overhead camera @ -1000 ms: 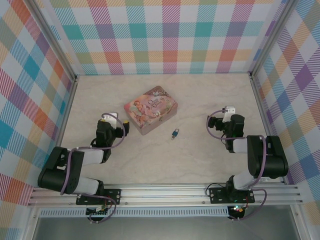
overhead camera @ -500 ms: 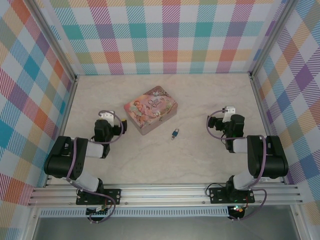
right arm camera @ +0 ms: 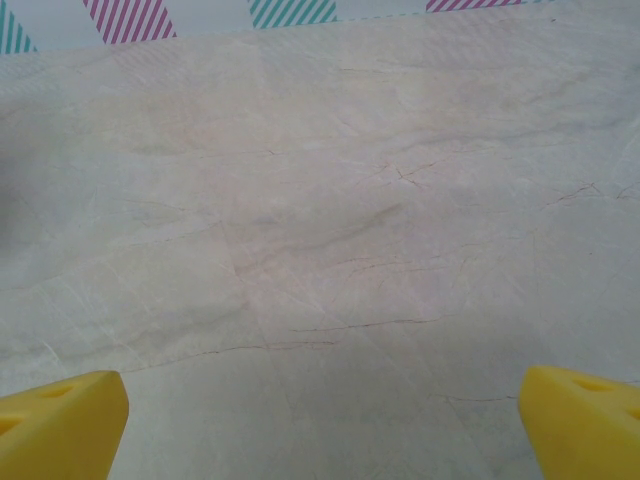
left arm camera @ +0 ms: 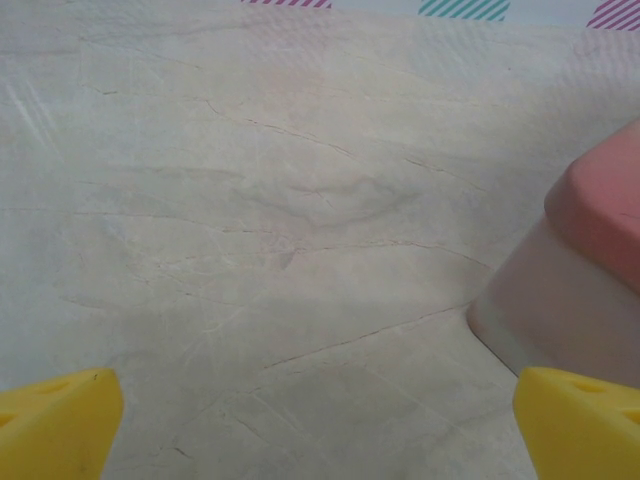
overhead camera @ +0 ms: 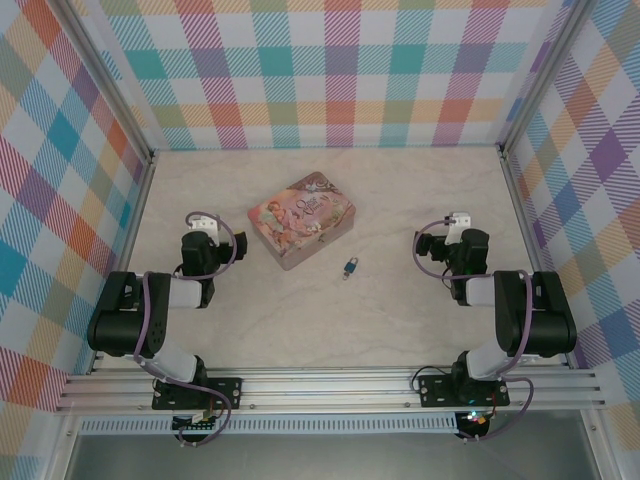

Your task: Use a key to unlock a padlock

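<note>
The tiny blue padlock (overhead camera: 351, 265) lies on the marble table between the two arms, just in front of the pink tin. A thin sliver juts from its lower left; I cannot tell whether that is the key. My left gripper (overhead camera: 232, 239) rests low beside the tin's left end, open, well left of the padlock. Its yellow fingertips (left arm camera: 55, 425) stand wide apart over bare table (left arm camera: 320, 430). My right gripper (overhead camera: 432, 244) sits right of the padlock, also open, fingertips (right arm camera: 585, 420) spread with nothing between them (right arm camera: 320, 425).
The pink illustrated tin (overhead camera: 303, 219) lies slanted at the table's middle; its corner (left arm camera: 590, 270) looms at the right of the left wrist view. Plaid walls (overhead camera: 330, 70) close in the table on three sides. An aluminium rail (overhead camera: 330, 385) runs along the near edge.
The left arm has swung its wrist to the left and slightly away, off the tin's left end. The right arm and the padlock have not moved.
</note>
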